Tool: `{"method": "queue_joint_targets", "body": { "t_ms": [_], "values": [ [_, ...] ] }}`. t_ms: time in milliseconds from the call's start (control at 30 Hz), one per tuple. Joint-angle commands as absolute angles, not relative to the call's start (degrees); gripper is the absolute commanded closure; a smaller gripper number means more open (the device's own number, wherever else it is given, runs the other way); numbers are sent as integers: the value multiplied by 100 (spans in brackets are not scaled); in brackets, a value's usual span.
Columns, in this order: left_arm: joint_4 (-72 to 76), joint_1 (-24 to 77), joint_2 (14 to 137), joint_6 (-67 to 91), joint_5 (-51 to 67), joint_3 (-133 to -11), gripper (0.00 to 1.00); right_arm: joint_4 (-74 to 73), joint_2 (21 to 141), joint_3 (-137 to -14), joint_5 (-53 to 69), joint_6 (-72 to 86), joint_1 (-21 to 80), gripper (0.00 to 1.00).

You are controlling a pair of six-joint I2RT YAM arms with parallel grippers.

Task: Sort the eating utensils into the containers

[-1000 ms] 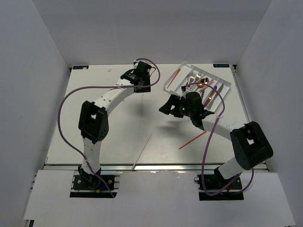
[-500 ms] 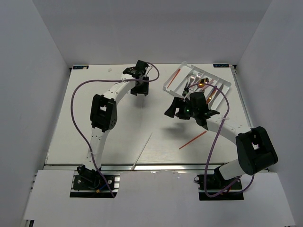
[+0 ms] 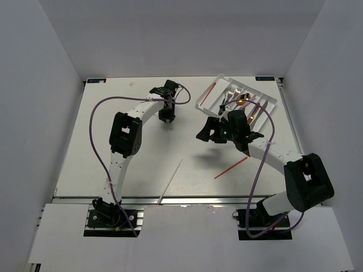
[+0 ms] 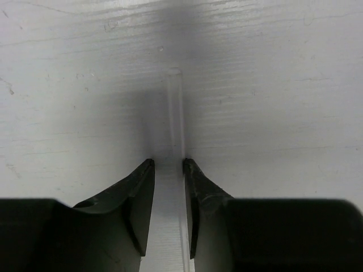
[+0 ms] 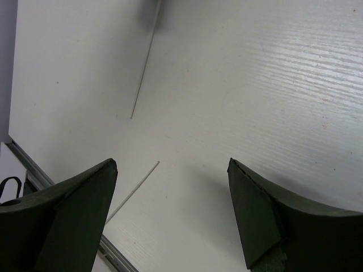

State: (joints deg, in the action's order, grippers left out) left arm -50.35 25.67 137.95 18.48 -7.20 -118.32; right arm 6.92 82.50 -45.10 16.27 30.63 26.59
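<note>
My left gripper [image 3: 166, 117] is down at the table at the far middle. In the left wrist view a pale chopstick [image 4: 176, 113] runs lengthwise between the left gripper's [image 4: 168, 162] jaws, close against the right finger [image 4: 195, 192], with a slim gap on its left, so the jaws stand narrowly open around it. My right gripper [image 3: 209, 135] hovers wide open and empty [image 5: 172, 161] just in front of the white tray [image 3: 266, 96]. Several forks, spoons and knives [image 3: 241, 102] and a red chopstick [image 3: 207, 93] lie in the tray's compartments.
A red chopstick [image 3: 231, 168] lies loose on the table under the right forearm. Another pale chopstick [image 3: 171, 181] [image 5: 133, 190] lies near the front edge. A second thin pale stick [image 5: 144, 68] shows farther off in the right wrist view. White walls enclose the table.
The left gripper has turned and dropped to the table at the far middle, its jaws narrowing around the pale chopstick. The right gripper shifted slightly right and stayed wide open.
</note>
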Motion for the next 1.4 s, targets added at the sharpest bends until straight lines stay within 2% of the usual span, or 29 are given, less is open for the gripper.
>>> {"method": "queue_joint_targets", "body": {
  "t_ms": [0,233,267,433,633,833,1367],
  "values": [
    [-4860,2566,13825,1907,-694,-11585,64,791,7972,-4456,1705,2936,2637,16],
    [-4790,2663,13939,1986,-853,-11409,91,870,7919,-4421,1889,2962,2611,16],
    [-4781,2663,13948,2004,-853,-11391,100,896,7928,-4412,1959,2971,2602,16],
    [-4702,2681,13887,2127,-888,-11224,100,1300,7980,-4245,2582,3129,2409,16],
    [-4193,2681,13141,2434,-1020,-10908,100,1704,8218,-4131,3067,3349,2276,17],
    [-3911,2681,12630,2610,-879,-10731,100,1801,8393,-4157,3172,3410,2276,18],
    [-3920,2681,12366,2628,-782,-10731,100,2425,9456,-4377,3305,3647,2461,19]
  ]
}}
